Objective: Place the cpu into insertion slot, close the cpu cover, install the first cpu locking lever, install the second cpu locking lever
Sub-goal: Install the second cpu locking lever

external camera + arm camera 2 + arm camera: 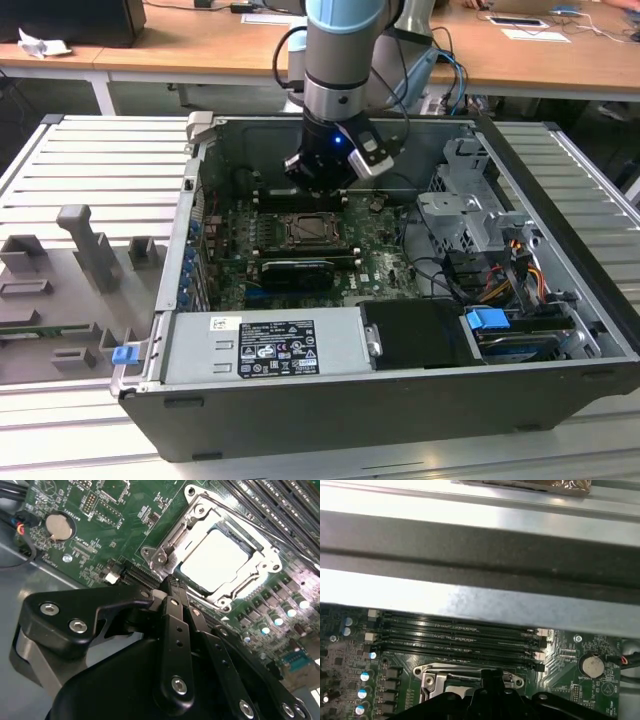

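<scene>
Gripper (172,582) fingers closed together, holding nothing, tips at cpu cover (165,555) corner; we see cover flat over cpu (215,560) in insertion slot (314,231).

Long wooden desks (200,45) were seen at the far side; a ribbed grey metal worktable (90,165) lay nearer, evenly lit.

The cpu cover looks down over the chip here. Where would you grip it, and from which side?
Probably by the cpu cover's thin outer frame edge, at the corner nearest the gripper, coming from above. It lies flat over the cpu, so only its rim offers a hold.
</scene>
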`<state>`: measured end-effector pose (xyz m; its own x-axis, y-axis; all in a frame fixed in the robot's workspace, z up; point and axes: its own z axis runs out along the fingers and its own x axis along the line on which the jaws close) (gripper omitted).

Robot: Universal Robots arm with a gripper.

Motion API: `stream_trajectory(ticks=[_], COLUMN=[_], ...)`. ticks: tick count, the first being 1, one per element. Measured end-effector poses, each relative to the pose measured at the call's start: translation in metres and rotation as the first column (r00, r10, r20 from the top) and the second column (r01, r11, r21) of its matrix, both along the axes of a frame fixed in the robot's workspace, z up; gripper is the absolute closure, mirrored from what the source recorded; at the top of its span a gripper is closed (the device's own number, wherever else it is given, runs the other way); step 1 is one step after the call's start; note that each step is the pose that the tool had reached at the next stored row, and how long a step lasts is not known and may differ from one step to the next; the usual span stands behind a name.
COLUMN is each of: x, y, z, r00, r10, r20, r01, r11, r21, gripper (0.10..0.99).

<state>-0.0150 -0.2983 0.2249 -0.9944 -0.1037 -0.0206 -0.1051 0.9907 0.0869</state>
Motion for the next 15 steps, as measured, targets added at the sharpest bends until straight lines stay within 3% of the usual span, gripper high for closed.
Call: stream_trajectory(ticks=[5, 7, 15], x=[0.0000, 0.0000, 0.0000], y=[0.0000, -0.0022, -0.0216], z=[0.0221, 0.0227, 0.0227], r00=[1.0000, 1.0000, 1.0000], r10=[0.000, 0.000, 0.000], r20=[0.0000, 0.0000, 0.0000], r01=[0.000, 0.000, 0.000], r11=[1.0000, 1.0000, 1.0000], r21=[0.000, 0.000, 0.000], gripper=[0.980, 0.980, 0.980])
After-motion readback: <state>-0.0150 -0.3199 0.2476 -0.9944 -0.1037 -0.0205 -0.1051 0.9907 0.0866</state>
